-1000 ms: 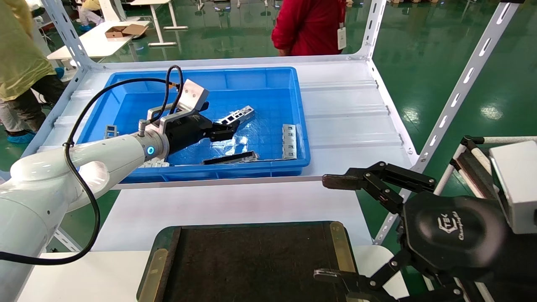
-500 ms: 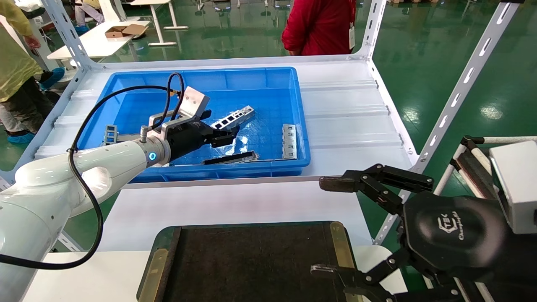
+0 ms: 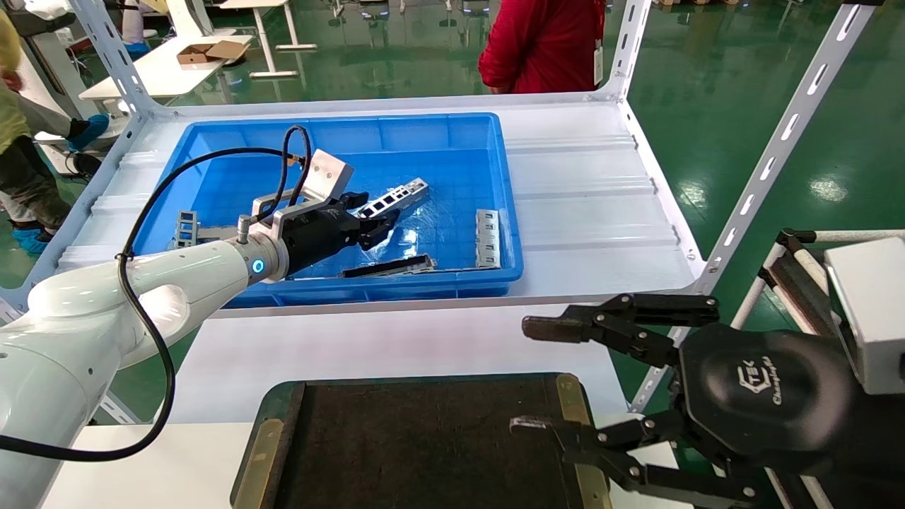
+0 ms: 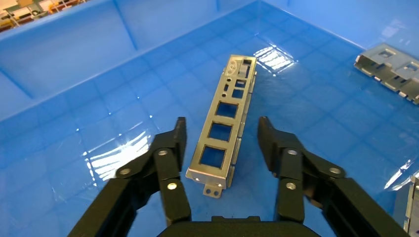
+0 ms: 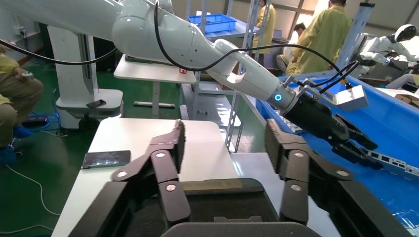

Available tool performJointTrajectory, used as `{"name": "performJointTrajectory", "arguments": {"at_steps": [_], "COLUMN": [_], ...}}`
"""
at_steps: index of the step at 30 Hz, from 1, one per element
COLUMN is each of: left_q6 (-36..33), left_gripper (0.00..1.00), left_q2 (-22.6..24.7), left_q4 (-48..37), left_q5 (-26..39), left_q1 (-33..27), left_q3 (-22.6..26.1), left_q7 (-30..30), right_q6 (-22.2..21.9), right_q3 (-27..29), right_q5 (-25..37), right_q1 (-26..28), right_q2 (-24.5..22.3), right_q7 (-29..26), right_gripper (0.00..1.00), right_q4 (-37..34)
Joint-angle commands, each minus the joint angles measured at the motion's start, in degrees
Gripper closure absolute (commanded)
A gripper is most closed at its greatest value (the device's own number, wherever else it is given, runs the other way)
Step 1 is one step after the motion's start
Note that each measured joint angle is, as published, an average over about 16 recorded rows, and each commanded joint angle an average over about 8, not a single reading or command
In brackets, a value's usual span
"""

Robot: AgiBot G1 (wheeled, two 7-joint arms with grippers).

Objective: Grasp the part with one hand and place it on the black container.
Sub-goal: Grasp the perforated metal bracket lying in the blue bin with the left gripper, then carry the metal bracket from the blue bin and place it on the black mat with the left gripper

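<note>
**Left wrist view: fingers straddle the part, no grip**

Left wrist view shows the left gripper [image 4: 221, 140] spread wide over the bin [image 4: 74, 49] floor. The part [image 4: 225, 123] lies flat between the two black fingers [image 4: 170, 148], its near end in the gap and its far end running out past the fingertips. Blue floor shows on both sides of the part, so neither finger touches it. The gripper holds nothing.

In the head view the left gripper [image 3: 369, 220] reaches from the left into the middle of the bin [image 3: 438, 124]. The part [image 3: 397, 195] lies at a slant just beyond its tips, near the bin's centre. A dark strip [image 3: 389, 266] lies by the near wall, just right of the gripper body. A grey slotted plate [image 3: 487, 237] lies by the right wall, and another plate [image 3: 186, 226] sits by the left wall. The bin stands on a white shelf [image 3: 587, 184].

The tray [image 3: 417, 445] lies on the near table, well apart from the bin, with a brass strip [image 3: 571, 417] along its right side.

The right gripper [image 3: 537, 378] hangs at the tray's right edge, fingers wide apart and holding nothing. The right wrist view shows the same: the right gripper [image 5: 225, 140] open above the tray [image 5: 217, 195].
</note>
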State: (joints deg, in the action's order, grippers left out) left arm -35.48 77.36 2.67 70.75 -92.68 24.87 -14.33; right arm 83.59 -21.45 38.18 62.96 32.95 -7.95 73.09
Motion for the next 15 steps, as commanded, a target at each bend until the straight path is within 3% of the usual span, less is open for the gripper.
{"name": "performJointTrajectory", "arguments": {"at_steps": [1, 15], "left_q6": [0.1, 0.0], "left_gripper": [1.0, 1.0], "left_q2": [0.0, -0.1], "left_q4": [0.0, 0.3], "left_q5": [0.0, -0.6], "left_q1": [0.1, 0.3], "left_q3": [0.1, 0.3], "left_q7": [0.1, 0.6], "right_q6": [0.0, 0.0], "right_q3": [0.0, 0.0], "right_q5": [0.0, 0.0], "right_q1": [0.0, 0.0], "right_q2": [0.0, 0.0], "right_q7": [0.0, 0.0], "right_gripper": [1.0, 1.0], "right_q4": [0.0, 0.0]}}
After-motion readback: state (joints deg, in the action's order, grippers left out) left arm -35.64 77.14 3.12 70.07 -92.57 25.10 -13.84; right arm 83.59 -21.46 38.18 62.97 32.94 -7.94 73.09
